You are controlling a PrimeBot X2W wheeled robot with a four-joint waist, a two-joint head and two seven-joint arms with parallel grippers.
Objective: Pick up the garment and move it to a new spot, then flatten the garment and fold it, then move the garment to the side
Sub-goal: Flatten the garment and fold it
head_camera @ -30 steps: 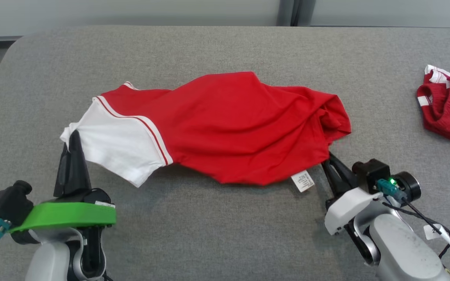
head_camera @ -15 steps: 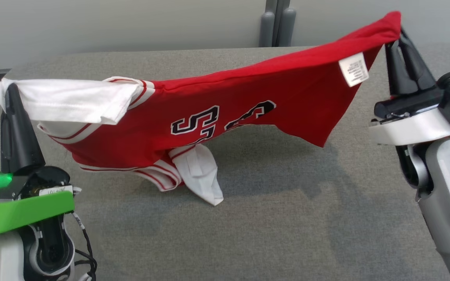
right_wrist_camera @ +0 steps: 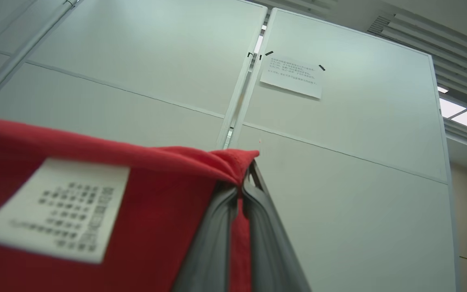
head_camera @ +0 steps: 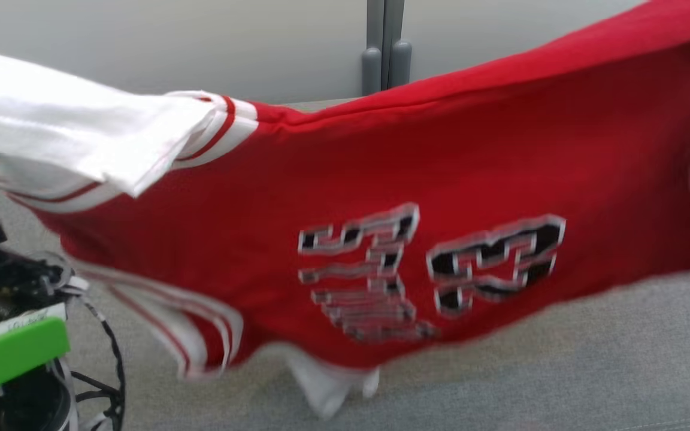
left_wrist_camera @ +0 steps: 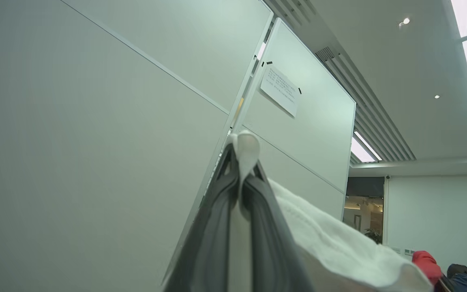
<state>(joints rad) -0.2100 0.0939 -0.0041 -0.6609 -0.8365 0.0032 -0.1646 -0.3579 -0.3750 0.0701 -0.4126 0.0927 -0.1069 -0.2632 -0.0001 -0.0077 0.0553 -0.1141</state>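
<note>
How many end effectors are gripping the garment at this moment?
2. The left end effector is shut on the garment at its white sleeve edge; the right end effector is shut on a red corner beside the care label.

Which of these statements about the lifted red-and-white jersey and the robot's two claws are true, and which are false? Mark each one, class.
1. The red cotton jersey with white sleeves hangs stretched between both claws. True.
2. The left claw pinches red fabric. False: it pinches white fabric.
3. The right claw is shut on a red corner. True.
4. The white care label hangs beside the left claw. False: it hangs beside the right claw.
</note>
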